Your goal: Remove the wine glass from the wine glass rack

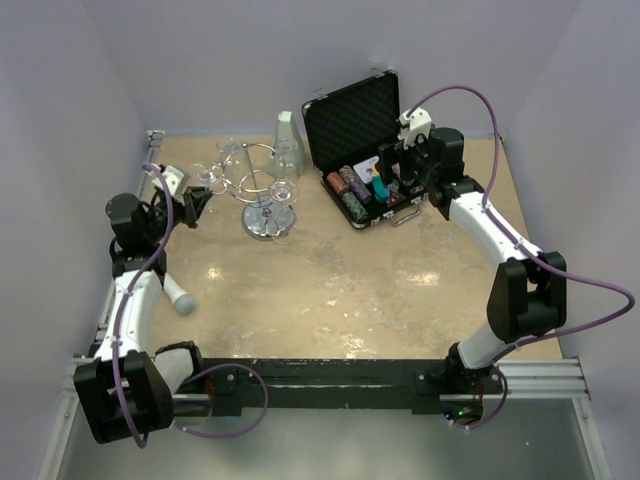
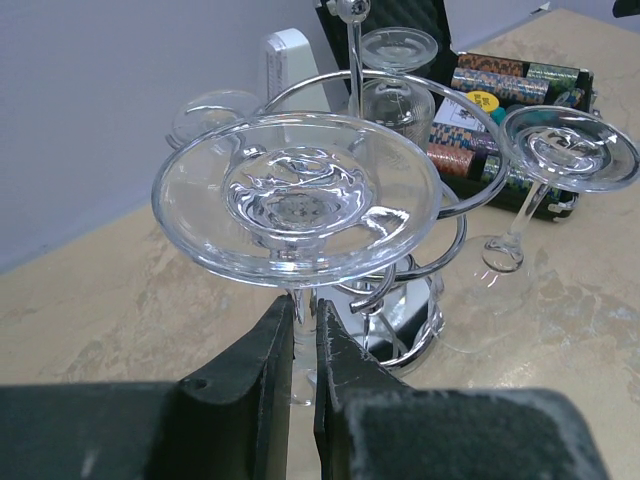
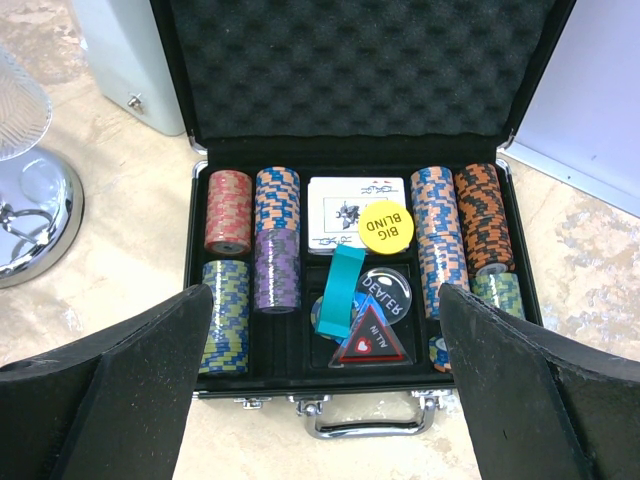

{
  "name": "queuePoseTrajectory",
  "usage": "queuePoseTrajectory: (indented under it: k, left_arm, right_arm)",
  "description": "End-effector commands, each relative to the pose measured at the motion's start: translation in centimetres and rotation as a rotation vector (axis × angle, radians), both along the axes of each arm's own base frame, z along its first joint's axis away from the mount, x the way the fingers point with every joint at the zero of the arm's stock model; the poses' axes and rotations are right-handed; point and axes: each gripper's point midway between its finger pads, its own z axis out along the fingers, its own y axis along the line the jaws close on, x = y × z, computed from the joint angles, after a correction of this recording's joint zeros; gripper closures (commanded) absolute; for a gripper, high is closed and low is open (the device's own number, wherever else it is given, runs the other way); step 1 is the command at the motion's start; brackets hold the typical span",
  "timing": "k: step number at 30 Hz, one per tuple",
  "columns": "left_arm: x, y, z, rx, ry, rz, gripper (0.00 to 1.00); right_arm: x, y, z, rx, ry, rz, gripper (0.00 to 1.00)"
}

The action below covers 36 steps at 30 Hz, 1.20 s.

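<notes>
The chrome wine glass rack [image 1: 262, 190] stands at the back left on its round mirrored base [image 1: 268, 222], with clear glasses hanging upside down from its loops. In the left wrist view my left gripper [image 2: 305, 315] is shut on the stem of one wine glass, whose wide foot [image 2: 295, 195] sits just above the fingers. The stem is beside the curled end of a wire loop [image 2: 385, 290]; I cannot tell whether it is still inside the loop. Another glass [image 2: 570, 150] hangs to the right. My right gripper [image 3: 325, 300] is open and empty over the poker case.
An open black poker chip case [image 1: 350, 120] stands at the back right of the rack, its handle [image 3: 370, 420] towards my right gripper. A white box [image 1: 286, 130] stands behind the rack. The rack's base also shows in the right wrist view [image 3: 35, 215].
</notes>
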Motion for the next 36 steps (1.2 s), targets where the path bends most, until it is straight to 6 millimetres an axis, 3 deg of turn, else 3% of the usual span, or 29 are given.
queuePoseTrajectory:
  k: [1, 5, 12, 17, 23, 28, 32, 36]
  left_arm:
    - [-0.2, 0.4, 3.0, 0.035, -0.116, 0.022, 1.0]
    - [-0.3, 1.3, 2.8, 0.06, -0.087, 0.067, 1.0]
    - [-1.1, 5.2, 3.9, 0.078, -0.051, 0.226, 1.0]
    - [-1.3, 6.8, 6.2, -0.028, 0.007, 0.326, 1.0]
    - [-1.7, 6.2, 7.8, -0.226, 0.188, 0.357, 1.0]
    - [-3.0, 4.4, 7.1, -0.309, 0.343, 0.299, 1.0]
    - [-4.1, 2.9, 6.5, -0.346, 0.452, 0.23, 1.0]
    - [-5.6, 1.3, 4.9, -0.374, 0.6, 0.148, 1.0]
  right_arm:
    - [0.3, 0.5, 1.6, 0.023, -0.043, 0.007, 0.02]
    - [0.4, 0.5, 1.8, 0.024, -0.047, 0.007, 0.02]
    - [-0.2, 0.4, 2.7, 0.031, -0.072, 0.008, 0.02]
    - [-0.2, 0.9, 5.2, 0.031, -0.129, 0.045, 0.03]
    - [-0.8, 2.3, 10.3, -0.021, -0.28, 0.124, 0.06]
    - [-4.3, 4.2, 14.5, -0.096, -0.52, 0.225, 0.05]
    - [-7.8, 6.1, 15.0, -0.185, -0.648, 0.342, 0.05]
    - [-12.0, 9.7, 16.6, -0.225, -0.74, 0.417, 0.02]
